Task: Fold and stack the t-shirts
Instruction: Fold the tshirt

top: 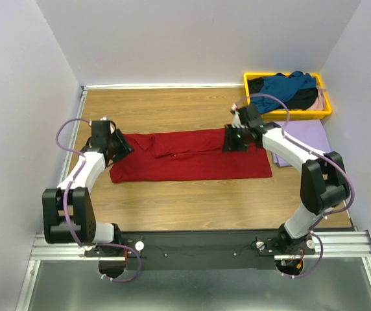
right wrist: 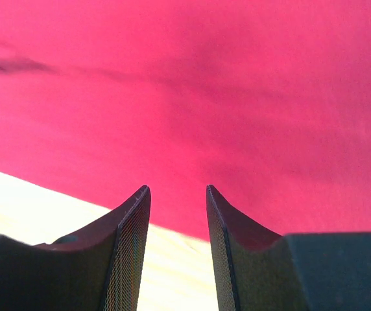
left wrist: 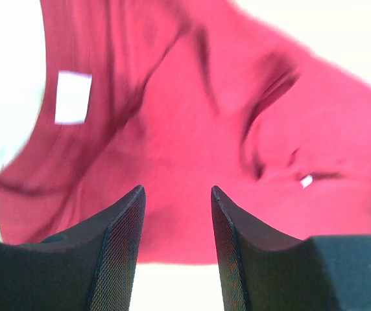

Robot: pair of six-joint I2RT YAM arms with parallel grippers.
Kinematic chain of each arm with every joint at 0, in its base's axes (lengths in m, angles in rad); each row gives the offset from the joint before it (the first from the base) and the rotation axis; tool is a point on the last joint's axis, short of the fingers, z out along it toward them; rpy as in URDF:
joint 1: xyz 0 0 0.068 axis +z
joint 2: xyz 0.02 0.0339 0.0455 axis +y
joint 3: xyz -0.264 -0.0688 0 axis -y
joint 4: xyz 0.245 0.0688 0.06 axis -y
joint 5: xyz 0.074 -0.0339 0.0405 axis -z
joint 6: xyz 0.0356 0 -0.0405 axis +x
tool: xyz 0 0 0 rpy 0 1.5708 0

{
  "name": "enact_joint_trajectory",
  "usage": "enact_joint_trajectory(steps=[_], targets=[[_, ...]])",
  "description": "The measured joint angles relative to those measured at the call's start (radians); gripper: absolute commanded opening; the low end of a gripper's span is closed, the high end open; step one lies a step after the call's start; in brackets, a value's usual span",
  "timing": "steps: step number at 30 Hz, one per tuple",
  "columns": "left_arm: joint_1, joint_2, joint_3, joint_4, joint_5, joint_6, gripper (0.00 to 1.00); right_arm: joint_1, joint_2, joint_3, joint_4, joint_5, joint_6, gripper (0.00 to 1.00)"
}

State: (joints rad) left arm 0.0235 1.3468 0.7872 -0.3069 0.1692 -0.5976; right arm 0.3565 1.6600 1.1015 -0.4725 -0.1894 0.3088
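Observation:
A dark red t-shirt point(top: 192, 159) lies folded into a long band across the middle of the table. My left gripper point(top: 119, 146) hovers at its left end, open, with nothing between the fingers. In the left wrist view the left gripper point(left wrist: 176, 189) points at the red cloth point(left wrist: 205, 129), whose white label point(left wrist: 72, 97) shows. My right gripper point(top: 237, 138) sits over the shirt's right part. It is also open and empty in its wrist view point(right wrist: 178, 188), with red cloth point(right wrist: 224, 97) just ahead. A lavender t-shirt point(top: 305, 137) lies flat at the right.
A yellow tray point(top: 257, 79) at the back right corner holds teal point(top: 289, 86), black and pale pink shirts in a heap. White walls close the table at the left, back and right. The right arm reaches over the lavender shirt.

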Motion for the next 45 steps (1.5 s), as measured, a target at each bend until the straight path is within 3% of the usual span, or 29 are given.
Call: enact_joint_trajectory(steps=[7, 18, 32, 45], targets=[[0.008, 0.187, 0.154, 0.094, 0.032, -0.028, 0.53, 0.192, 0.149, 0.330, 0.050, 0.014, -0.056, 0.47], [-0.016, 0.377, 0.191, 0.124, 0.037, -0.027, 0.43, 0.343, 0.423, 0.550, 0.077, 0.022, -0.109, 0.47], [-0.068, 0.425, 0.220, 0.168, 0.037, -0.028, 0.40, 0.398, 0.525, 0.694, 0.090, 0.021, -0.146, 0.47], [-0.082, 0.397, 0.227, 0.141, -0.005, -0.036, 0.39, 0.412, 0.545, 0.712, 0.090, 0.029, -0.162, 0.47]])
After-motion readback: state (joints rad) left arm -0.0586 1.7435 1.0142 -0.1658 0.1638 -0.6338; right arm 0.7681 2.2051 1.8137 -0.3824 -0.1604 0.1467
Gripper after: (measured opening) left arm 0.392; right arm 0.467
